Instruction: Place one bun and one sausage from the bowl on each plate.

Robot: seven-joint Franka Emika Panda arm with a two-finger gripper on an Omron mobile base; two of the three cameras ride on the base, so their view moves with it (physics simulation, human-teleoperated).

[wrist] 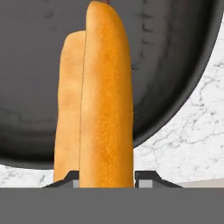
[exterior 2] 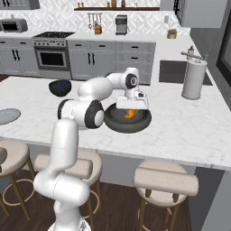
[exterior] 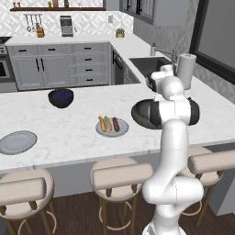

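Note:
My gripper [exterior 2: 131, 110] hangs just above the wide dark bowl [exterior 2: 145, 121], shut on a golden-orange bun [exterior 2: 130, 114]. In the hand view the bun [wrist: 107, 100] stands lengthwise between my fingertips [wrist: 146, 178], over the bowl's dark inside [wrist: 35, 65]. A paler strip of bun runs along its left side. The near plate [exterior: 122, 131] in the middle of the counter carries a bun [exterior: 104, 123] and a sausage [exterior: 116, 124]. The other plate [exterior: 17, 142] lies bare at the far left, and its edge [exterior 2: 6, 116] also appears in the right base view. My arm hides part of the bowl [exterior: 140, 114].
A smaller blue-black bowl [exterior: 60, 97] stands at the back of the island. A paper towel roll [exterior 2: 194, 79] and a sink [exterior: 149, 64] are to the right. Bar stools [exterior: 120, 172] line the counter's near edge. White marble [wrist: 183, 131] lies beside the bowl.

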